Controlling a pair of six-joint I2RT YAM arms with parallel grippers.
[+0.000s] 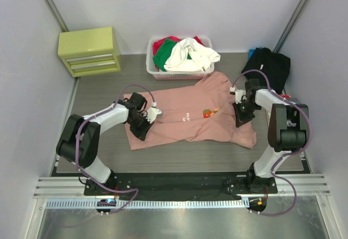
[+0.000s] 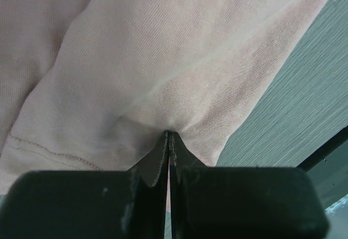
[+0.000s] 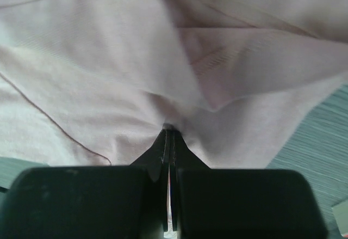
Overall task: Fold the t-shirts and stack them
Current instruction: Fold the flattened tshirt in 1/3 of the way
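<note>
**Both grippers pinch the pink tee to straighten it**

The pink tee (image 1: 190, 116) lies spread over the middle of the table (image 1: 217, 152), a bit crooked and wrinkly. The left gripper (image 1: 143, 119) is at its 9 o'clock edge. The right gripper (image 1: 242, 114) is at its 3 o'clock edge. Each has its jaws squeezed tight on a little peak of pink cloth.

I think the tee is still being straightened. Next, both arms likely need to pull the tee straight on the table, slow and even, so the floppy cloth does not slip or bunch.

The cloth is soft and thin, with fine lines and a stitched hem (image 2: 54, 153). The black tee (image 1: 267, 65) lies crumpled at 2 o'clock. A white basket (image 1: 182, 76) sits at 12 o'clock.
</note>
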